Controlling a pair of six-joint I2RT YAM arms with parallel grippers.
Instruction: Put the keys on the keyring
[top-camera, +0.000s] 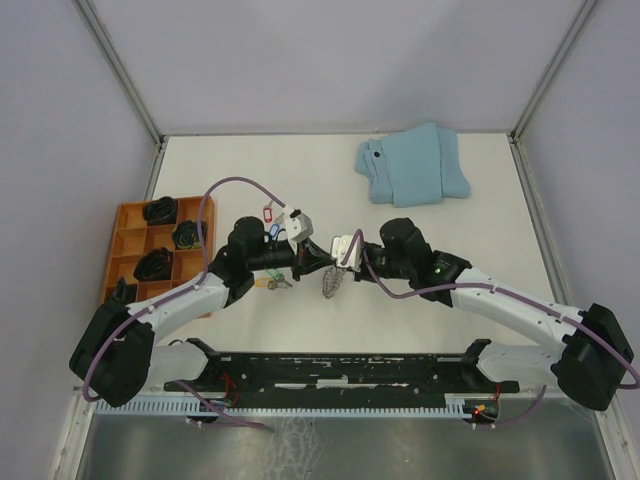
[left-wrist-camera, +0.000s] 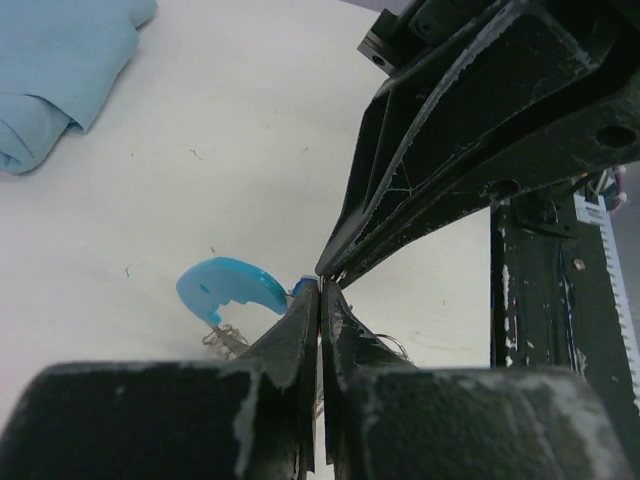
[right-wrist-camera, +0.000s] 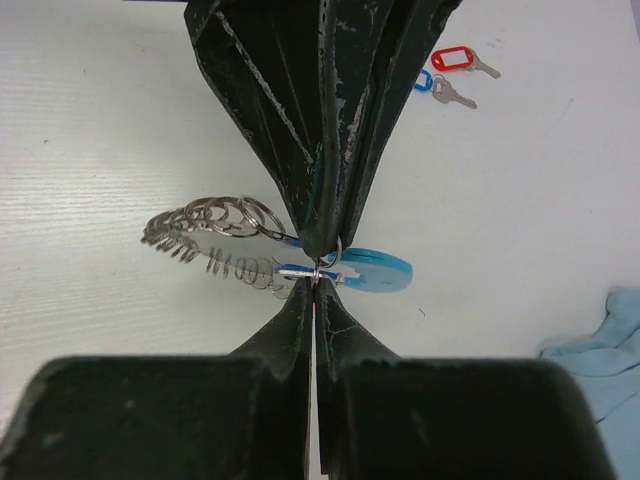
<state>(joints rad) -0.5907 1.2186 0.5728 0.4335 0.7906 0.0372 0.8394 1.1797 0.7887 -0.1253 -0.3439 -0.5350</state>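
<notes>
The keyring (top-camera: 335, 281) hangs between my two grippers at mid-table, a coil of grey wire loops (right-wrist-camera: 210, 216) with a bright blue curved piece (right-wrist-camera: 381, 270) (left-wrist-camera: 228, 286). My left gripper (top-camera: 312, 257) (left-wrist-camera: 318, 287) is shut on the keyring near that blue piece, with a small metal ring at its tips. Tip to tip with it, my right gripper (top-camera: 331, 262) (right-wrist-camera: 315, 284) is shut on the keyring's thin silver and blue end. Loose keys lie on the table: a red-tagged key (right-wrist-camera: 455, 60) (top-camera: 267, 213), a blue-tagged key (right-wrist-camera: 424, 80) (top-camera: 275, 232), and more keys (top-camera: 272, 283) by the left forearm.
A folded light-blue cloth (top-camera: 415, 165) (left-wrist-camera: 55, 70) lies at the back right. An orange compartment tray (top-camera: 125, 215) holding black items stands at the left edge. The black base rail (top-camera: 330, 368) runs along the near edge.
</notes>
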